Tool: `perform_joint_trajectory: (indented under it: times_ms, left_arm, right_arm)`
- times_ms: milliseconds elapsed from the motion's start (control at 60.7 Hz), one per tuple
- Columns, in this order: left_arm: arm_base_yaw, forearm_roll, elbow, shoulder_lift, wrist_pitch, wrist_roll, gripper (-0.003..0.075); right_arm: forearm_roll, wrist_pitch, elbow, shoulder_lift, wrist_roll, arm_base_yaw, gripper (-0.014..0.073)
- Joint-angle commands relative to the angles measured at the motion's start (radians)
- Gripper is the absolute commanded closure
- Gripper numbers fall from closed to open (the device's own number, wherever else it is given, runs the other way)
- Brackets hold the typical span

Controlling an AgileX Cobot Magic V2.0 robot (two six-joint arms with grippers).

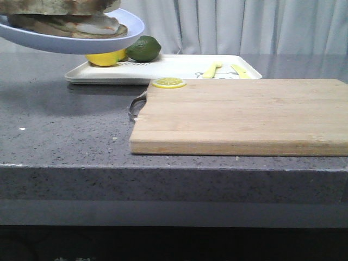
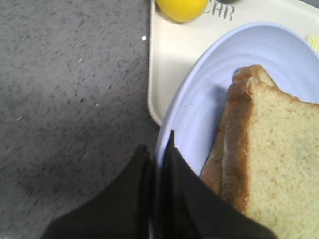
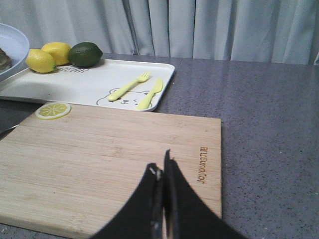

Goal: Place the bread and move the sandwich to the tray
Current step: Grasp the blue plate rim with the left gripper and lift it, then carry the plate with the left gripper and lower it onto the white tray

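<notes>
Black fingers of my left gripper (image 2: 158, 164) fill the near edge of the left wrist view, pinched on the rim of the pale blue plate (image 2: 199, 99), one finger above the rim and one below. I am grasping the plate, and in the front view it hangs in the air above the bench (image 1: 65, 130), not resting on anything.

Just beyond that gripper, on the plate, sits the sandwich (image 2: 269, 164). The bread (image 2: 284, 169) already lies on top as the upper slice, with a second crusted slice under it, so I judge the first half of the task done. From the front view a white layer shows between the slices, which I take for the egg.

Further out from the gripper, the tray (image 2: 164, 64) lies partly under the plate. The plate overhangs the tray's near corner but is not down on it, so lowering and letting go are what remain. A lemon (image 2: 182, 9) sits at the tray's far end, close to where the plate would land, and I would watch that gap.

My right gripper (image 3: 162, 199) hovers clenched and empty over the wooden cutting board (image 3: 99, 159). Beyond it a lemon slice (image 3: 53, 110) lies on the board's far corner, then the tray with its fork (image 3: 128, 85) and knife (image 3: 150, 93).
</notes>
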Motion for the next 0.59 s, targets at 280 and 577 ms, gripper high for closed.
perform_joint_trajectory:
  times_ms: [280,577]
  left_arm:
    - [-0.116,-0.037,-0.717,0.427,0.193,-0.2,0.0741]
    - [-0.166,-0.011,-1.196,0.749,0.312,-0.308,0.0741]
  right_arm:
    - [-0.003,-0.074,-0.026,0.009,-0.001,0.002,0.0654]
    - [-0.003,-0.072,-0.026,0.01,-0.001,0.002,0.0654]
